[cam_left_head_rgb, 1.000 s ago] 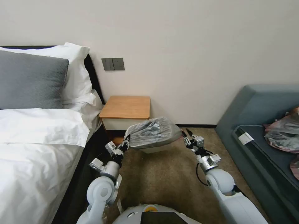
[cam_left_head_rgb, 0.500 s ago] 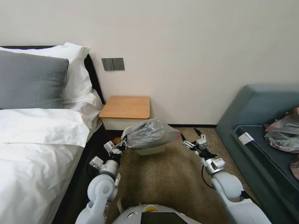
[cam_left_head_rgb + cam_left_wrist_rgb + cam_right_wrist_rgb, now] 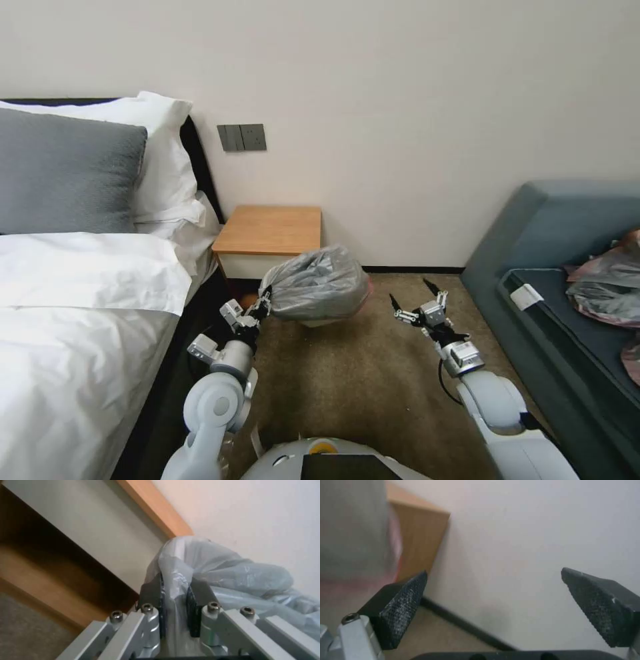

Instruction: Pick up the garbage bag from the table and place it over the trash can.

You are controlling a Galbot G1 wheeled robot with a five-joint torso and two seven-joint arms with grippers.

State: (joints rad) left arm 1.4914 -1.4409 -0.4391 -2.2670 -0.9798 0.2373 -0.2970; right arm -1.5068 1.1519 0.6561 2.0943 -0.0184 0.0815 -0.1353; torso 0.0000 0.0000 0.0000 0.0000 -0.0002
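Note:
The garbage bag (image 3: 317, 283) is a wrinkly grey plastic dome with a pinkish right edge, draped over the trash can (image 3: 321, 323). Only a pale sliver of the can shows under it. It is held above the carpet in front of the table (image 3: 270, 230), a wooden nightstand. My left gripper (image 3: 263, 301) is shut on the bag's left edge. In the left wrist view the plastic (image 3: 233, 572) is pinched between the fingers (image 3: 151, 593). My right gripper (image 3: 410, 295) hangs open to the right of the bag, apart from it, and its pads (image 3: 403, 597) hold nothing.
A bed (image 3: 80, 300) with white linen and pillows runs along the left. A blue-grey sofa (image 3: 567, 267) on the right carries a heap of grey-pink bags (image 3: 610, 283). Brown carpet (image 3: 360, 393) lies open between them. The wall (image 3: 400, 120) stands right behind the nightstand.
The right gripper has opened wider and drawn back to the right, away from the bag. The bag's right side has pulled in and the bag looks rounder. The left gripper keeps its hold.

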